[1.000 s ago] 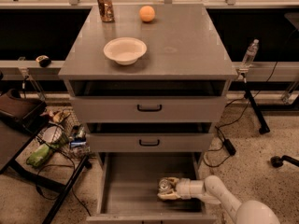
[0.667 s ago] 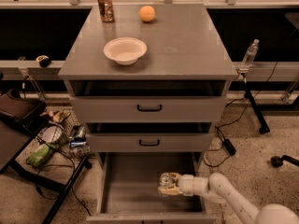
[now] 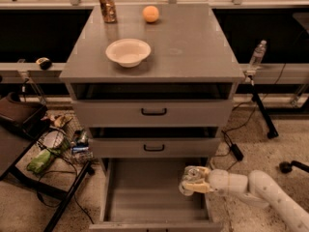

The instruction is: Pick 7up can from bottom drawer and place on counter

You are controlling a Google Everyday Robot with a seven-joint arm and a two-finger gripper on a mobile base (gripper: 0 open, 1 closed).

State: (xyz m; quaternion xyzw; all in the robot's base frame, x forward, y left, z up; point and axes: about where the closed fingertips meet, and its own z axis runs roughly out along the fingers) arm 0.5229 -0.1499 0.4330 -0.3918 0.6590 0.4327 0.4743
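The bottom drawer (image 3: 145,192) is pulled open, and its flat grey inside is bare. My gripper (image 3: 189,185) reaches in from the right on a white arm and is at the drawer's right wall. It is shut on the 7up can (image 3: 193,174), a small silvery can held well above the drawer floor. The counter (image 3: 193,47) is the grey top of the cabinet, well above the gripper.
On the counter stand a white bowl (image 3: 128,51), a brown-gold can (image 3: 107,6) and an orange ball (image 3: 150,14). The two black-handled drawers (image 3: 153,112) sit above the gripper. A cluttered cart (image 3: 50,151) stands at the left, and a water bottle (image 3: 257,56) at the right.
My gripper has moved up and to the right with the can in it, from the drawer's floor towards its right wall.
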